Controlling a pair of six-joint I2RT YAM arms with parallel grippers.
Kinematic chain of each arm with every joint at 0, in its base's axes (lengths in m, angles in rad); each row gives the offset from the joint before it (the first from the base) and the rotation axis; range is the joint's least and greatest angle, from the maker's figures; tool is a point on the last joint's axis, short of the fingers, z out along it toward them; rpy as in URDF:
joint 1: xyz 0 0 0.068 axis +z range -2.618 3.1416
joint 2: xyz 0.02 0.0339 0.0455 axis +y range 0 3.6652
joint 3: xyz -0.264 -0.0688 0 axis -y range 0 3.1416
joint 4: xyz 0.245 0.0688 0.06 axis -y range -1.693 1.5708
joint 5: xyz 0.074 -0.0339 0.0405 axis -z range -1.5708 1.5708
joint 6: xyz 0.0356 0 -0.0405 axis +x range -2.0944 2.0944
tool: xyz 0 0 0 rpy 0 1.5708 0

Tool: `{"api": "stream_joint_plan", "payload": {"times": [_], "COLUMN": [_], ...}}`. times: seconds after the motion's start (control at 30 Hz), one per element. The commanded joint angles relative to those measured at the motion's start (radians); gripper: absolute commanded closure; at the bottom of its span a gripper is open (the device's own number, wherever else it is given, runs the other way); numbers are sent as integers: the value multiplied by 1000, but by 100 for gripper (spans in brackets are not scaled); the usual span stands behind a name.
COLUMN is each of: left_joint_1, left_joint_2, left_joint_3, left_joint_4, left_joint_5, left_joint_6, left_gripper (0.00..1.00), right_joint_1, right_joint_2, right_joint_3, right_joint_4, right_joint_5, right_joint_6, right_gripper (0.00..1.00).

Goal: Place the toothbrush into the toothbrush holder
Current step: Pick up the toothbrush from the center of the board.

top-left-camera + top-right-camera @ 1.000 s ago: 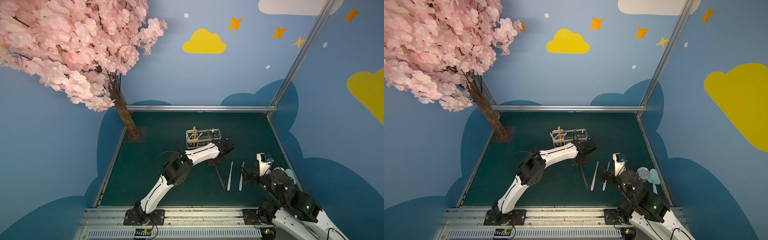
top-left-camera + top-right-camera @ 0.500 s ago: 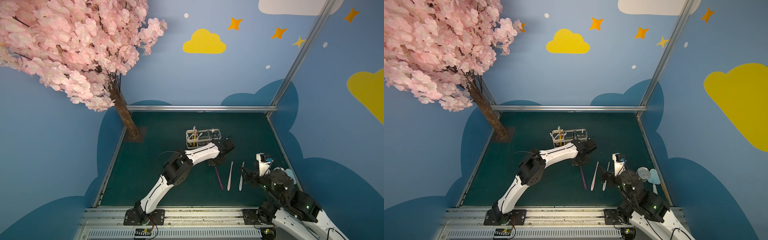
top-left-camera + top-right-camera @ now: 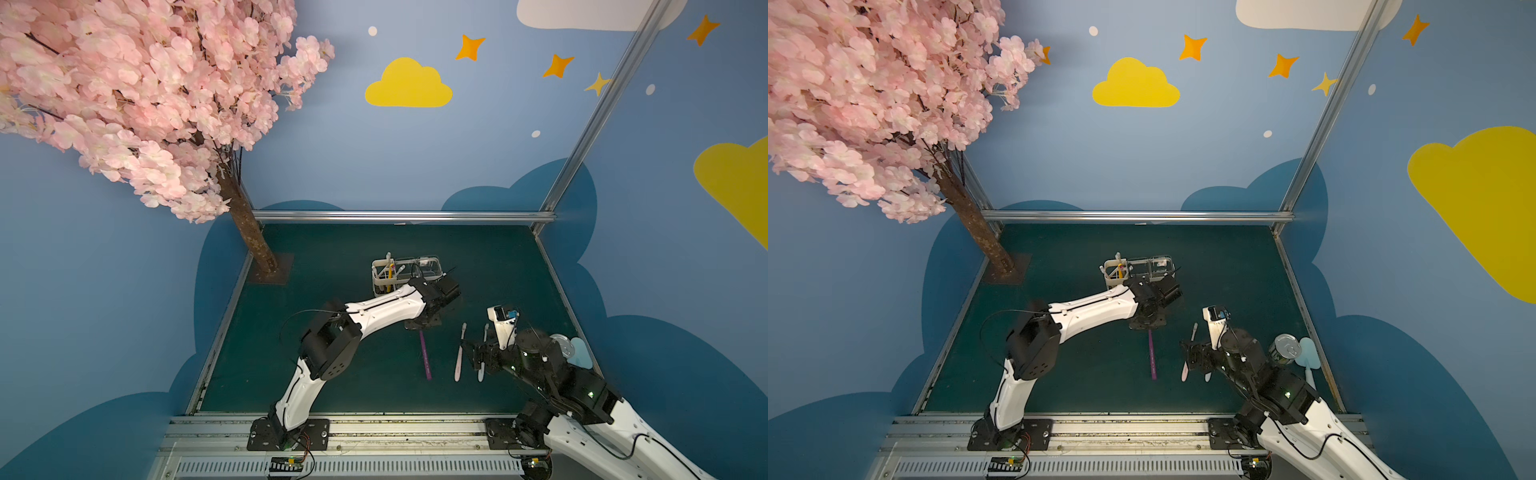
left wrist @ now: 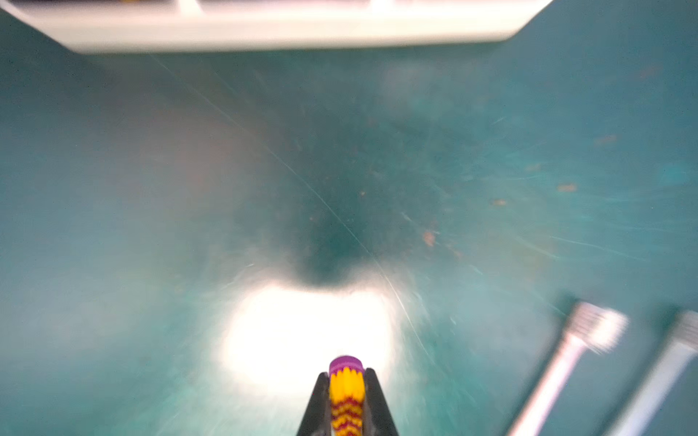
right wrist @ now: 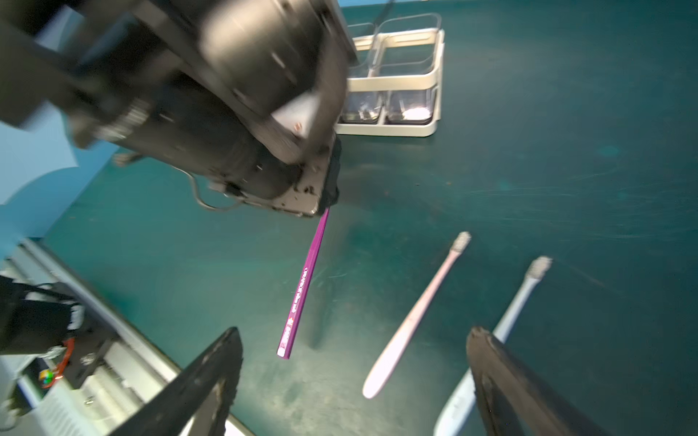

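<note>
The left gripper's jaws are pressed in on the bristle end of the purple toothbrush, pinching its yellow-and-red head between them, while the right gripper's jaws stand spread wide with nothing between them, low over the right of the green mat. On the far middle of that mat sits the toothbrush holder, just beyond the left gripper; its left slot section already has a yellow brush and some white ones standing in it, and its two clear cups look empty. The purple toothbrush slants from the jaws toward the near edge, and its shadow, set apart from its tail, suggests the handle is off the mat. To its right a pink toothbrush and a pale blue toothbrush lie flat, side by side, not gripped. So the grasp looks made; carrying to the holder, standing the brush up and dropping it into a slot are left.
</note>
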Motion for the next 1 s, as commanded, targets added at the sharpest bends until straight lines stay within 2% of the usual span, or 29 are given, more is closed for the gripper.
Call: {"api": "stream_joint_plan", "payload": {"times": [0.0, 0.33, 0.5, 0.7, 0.97], "left_joint_1": [-14, -73, -82, -82, -82], "left_joint_2": [-88, -303, -388, -442, -453], "left_joint_3": [-37, -168, -255, -288, -284], "left_joint_4": [0, 33, 92, 129, 141], "left_joint_5": [-50, -85, -79, -76, -84], "left_joint_6": [36, 14, -7, -22, -21], "left_gripper": [96, 96, 96, 96, 96], "right_joint_1": [-4, -28, -29, -25, -11], "right_joint_2": [8, 135, 215, 330, 415], "right_joint_3": [-64, -174, -242, -221, -206], "right_joint_4": [113, 400, 614, 649, 716], "right_joint_5": [-150, -404, -496, -565, -626], "right_joint_6": [59, 227, 316, 347, 356], "right_gripper": [7, 8, 12, 19, 38]}}
